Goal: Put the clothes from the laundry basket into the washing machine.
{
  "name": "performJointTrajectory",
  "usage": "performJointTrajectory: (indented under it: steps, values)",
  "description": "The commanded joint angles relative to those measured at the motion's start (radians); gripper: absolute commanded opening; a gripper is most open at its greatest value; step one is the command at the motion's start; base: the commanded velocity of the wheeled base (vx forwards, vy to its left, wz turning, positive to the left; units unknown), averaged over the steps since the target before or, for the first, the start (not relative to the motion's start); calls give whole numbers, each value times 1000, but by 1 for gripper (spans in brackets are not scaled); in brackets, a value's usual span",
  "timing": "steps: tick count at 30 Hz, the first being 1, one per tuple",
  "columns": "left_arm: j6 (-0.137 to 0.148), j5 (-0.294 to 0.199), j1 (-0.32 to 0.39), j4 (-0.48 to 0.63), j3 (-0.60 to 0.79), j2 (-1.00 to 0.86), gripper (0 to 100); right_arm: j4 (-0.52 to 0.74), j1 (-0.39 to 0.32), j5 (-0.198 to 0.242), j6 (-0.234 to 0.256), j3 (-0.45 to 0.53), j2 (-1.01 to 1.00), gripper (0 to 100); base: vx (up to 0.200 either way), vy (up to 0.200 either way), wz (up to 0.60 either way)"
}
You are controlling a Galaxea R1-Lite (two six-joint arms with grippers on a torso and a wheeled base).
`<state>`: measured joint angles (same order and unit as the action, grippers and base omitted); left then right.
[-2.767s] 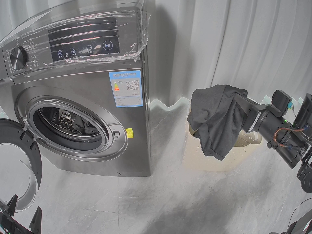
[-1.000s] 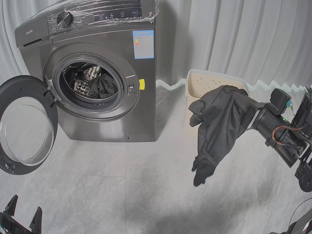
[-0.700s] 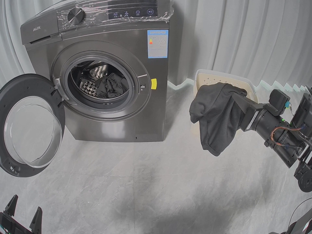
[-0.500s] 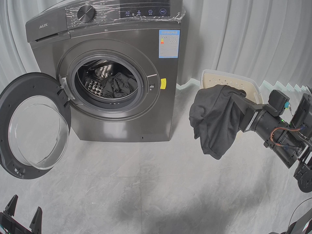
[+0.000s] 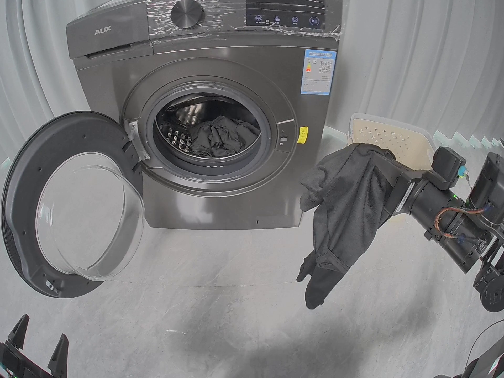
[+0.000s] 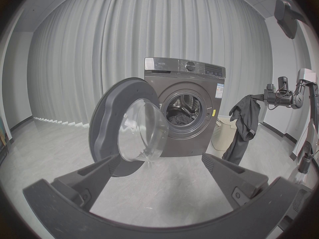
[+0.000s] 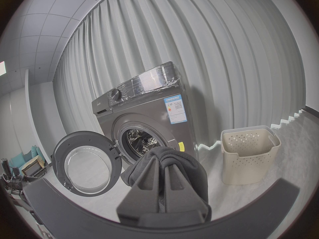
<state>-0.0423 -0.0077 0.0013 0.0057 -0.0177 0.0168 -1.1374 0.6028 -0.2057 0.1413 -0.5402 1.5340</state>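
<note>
Dark garment (image 5: pixel 341 206) pinched between the right fingers (image 7: pixel 151 183), which press together on a fold of it; the cloth bunches over and around the fingers and the rest hangs straight down below them, its lowest end clear of the floor (image 5: pixel 210 300); seen from the left wrist, the same garment (image 6: pixel 246 117) hangs well apart from the left fingers, off to the robot's right. Just beyond the right fingers, farther from the robot, the cream laundry basket (image 5: pixel 391 135) stands upright on the floor; its near wall is partly hidden behind the held cloth. To the left of the right fingers and well apart from them stands the washing machine (image 5: pixel 210 64), just beside the basket; its round door (image 5: pixel 63 148) is swung wide open to the robot's left; the drum mouth faces the robot, and a heap of dark clothes (image 5: pixel 220 137) lies inside the drum. Left fingers (image 5: pixel 58 350) sit low and near the robot, spread apart with nothing between them; the open door is ahead of them and the drum mouth beyond it. Pale pleated curtain (image 5: pixel 409 43) hangs behind machine and basket.
</note>
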Motion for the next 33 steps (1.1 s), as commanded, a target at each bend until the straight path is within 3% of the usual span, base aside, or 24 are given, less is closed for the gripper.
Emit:
performJointTrajectory:
  steps: [1, 23, 29, 33]
  values:
    - [-1, 0, 0, 0, 16, -17, 100, -1, 2, 0, 0, 0, 3, 0, 0, 200, 0]
    - [-1, 0, 2, 0, 16, -17, 100, -2, 12, 2, 1, 17, 15, 0, 0, 9, 0]
    - [-1, 0, 2, 0, 16, -17, 100, -2, 14, 2, 3, 22, 23, 0, 200, 0, 0]
    - [-1, 0, 0, 0, 16, -17, 100, -2, 15, 2, 3, 22, 24, 0, 0, 0, 0]
